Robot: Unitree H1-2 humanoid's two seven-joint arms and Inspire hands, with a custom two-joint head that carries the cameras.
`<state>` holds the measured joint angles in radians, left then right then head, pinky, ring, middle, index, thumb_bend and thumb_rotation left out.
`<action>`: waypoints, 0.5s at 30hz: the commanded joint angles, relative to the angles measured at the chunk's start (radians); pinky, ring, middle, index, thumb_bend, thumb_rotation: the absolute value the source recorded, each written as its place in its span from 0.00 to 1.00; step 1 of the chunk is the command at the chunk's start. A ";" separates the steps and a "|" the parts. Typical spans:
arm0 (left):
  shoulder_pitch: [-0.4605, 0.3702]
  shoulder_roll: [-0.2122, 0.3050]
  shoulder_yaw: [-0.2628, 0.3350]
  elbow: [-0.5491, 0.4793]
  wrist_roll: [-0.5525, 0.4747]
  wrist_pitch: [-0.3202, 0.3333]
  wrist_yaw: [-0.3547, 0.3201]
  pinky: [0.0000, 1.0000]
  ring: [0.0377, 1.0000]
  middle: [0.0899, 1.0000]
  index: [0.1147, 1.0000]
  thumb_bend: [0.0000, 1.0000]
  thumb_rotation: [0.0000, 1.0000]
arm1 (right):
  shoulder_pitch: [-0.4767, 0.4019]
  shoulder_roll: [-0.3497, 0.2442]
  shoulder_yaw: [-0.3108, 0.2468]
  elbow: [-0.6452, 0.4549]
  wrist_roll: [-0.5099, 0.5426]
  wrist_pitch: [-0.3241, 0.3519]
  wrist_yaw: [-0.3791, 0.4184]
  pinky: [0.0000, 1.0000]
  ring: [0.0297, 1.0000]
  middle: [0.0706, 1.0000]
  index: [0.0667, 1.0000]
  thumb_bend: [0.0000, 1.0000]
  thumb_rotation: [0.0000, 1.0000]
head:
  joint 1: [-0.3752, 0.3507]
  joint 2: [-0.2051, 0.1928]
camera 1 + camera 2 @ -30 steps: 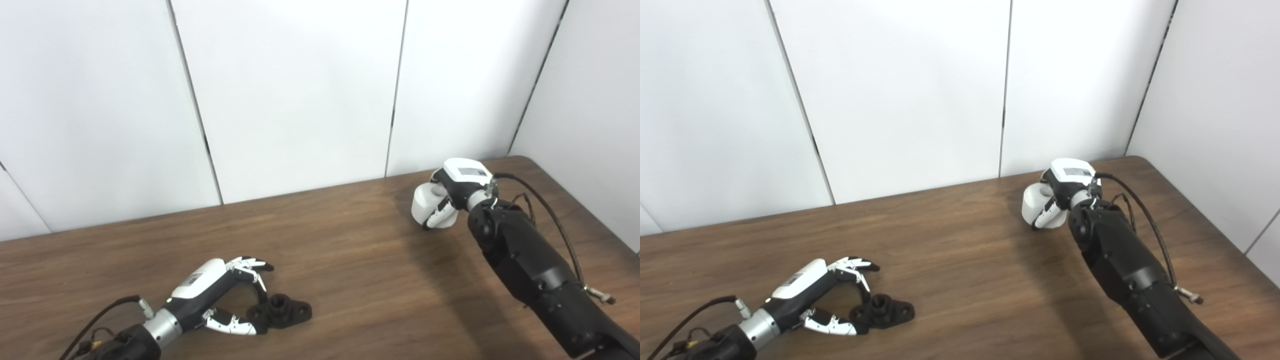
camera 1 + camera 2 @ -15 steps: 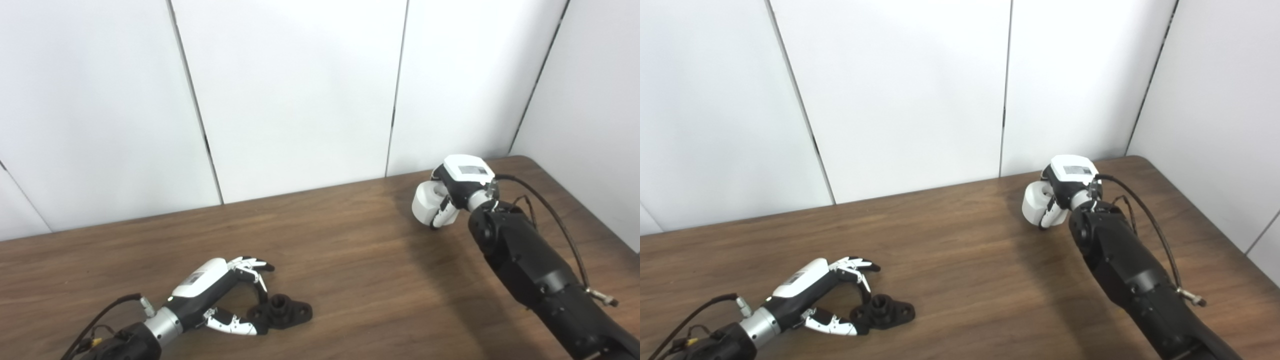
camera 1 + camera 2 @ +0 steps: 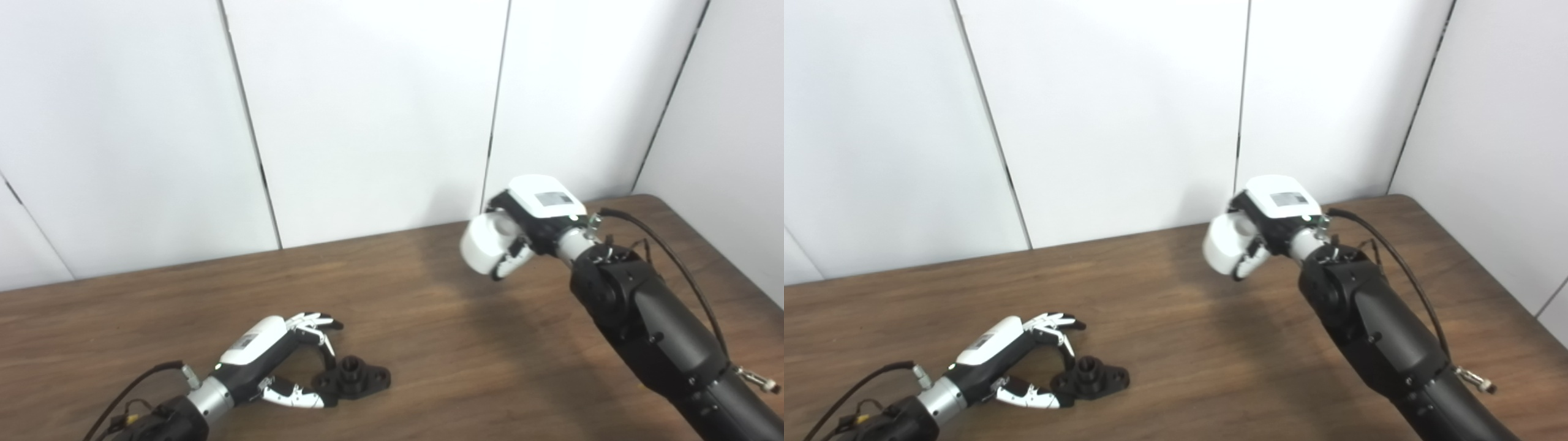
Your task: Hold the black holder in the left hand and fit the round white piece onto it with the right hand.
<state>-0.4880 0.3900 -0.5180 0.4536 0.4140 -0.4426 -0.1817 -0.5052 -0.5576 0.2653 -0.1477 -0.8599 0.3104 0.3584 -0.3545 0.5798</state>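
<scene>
The black holder [image 3: 355, 378] lies flat on the brown table [image 3: 429, 306] near the front left. My left hand [image 3: 275, 354] rests on the table just left of it, open. Its fingers arch over the holder's left end and its thumb lies along the near side, touching or almost touching. My right hand [image 3: 542, 211] is shut on the round white piece [image 3: 484, 246] and holds it in the air above the table's back right part, its open end tilted up and right. Both also show in the right eye view, the holder [image 3: 1093, 376] and the white piece [image 3: 1224, 245].
White wall panels [image 3: 367, 110] stand right behind the table's far edge and along its right side. The table's back right corner [image 3: 643, 199] is close behind my right hand. A black cable [image 3: 680, 263] loops off my right forearm.
My right hand has risen and moved left with the white piece. The left hand and the holder have stayed in place. The camera has shifted slightly.
</scene>
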 commanded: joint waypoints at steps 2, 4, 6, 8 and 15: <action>0.048 -0.003 -0.053 0.098 0.075 0.046 -0.075 0.90 0.93 0.87 0.41 0.52 0.06 | -0.043 0.016 0.001 -0.085 0.012 -0.030 0.024 0.67 0.75 0.70 0.45 0.52 0.14 | 0.025 0.009; 0.043 -0.009 -0.056 0.108 0.076 0.043 -0.072 0.91 0.94 0.87 0.41 0.52 0.06 | -0.049 0.035 0.008 -0.110 0.016 -0.037 0.042 0.67 0.75 0.71 0.45 0.52 0.14 | 0.041 0.013; 0.037 -0.018 -0.059 0.128 0.078 0.034 -0.061 0.91 0.94 0.87 0.41 0.52 0.06 | -0.058 0.055 0.021 -0.132 0.023 -0.053 0.053 0.66 0.75 0.71 0.45 0.52 0.14 | 0.072 0.023; 0.031 -0.025 -0.063 0.136 0.085 0.037 -0.057 0.91 0.94 0.87 0.41 0.52 0.06 | -0.065 0.073 0.027 -0.141 0.031 -0.075 0.057 0.66 0.75 0.71 0.44 0.52 0.14 | 0.105 0.031; 0.023 -0.051 -0.074 0.131 0.122 0.063 -0.041 0.89 0.94 0.88 0.41 0.53 0.06 | -0.089 0.129 0.050 -0.139 0.064 -0.145 0.074 0.63 0.73 0.70 0.44 0.52 0.14 | 0.215 0.059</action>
<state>-0.5140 0.3608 -0.5310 0.5137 0.4494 -0.4781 -0.1350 -0.5394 -0.4304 0.3238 -0.2529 -0.8075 0.1986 0.4383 -0.1382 0.6381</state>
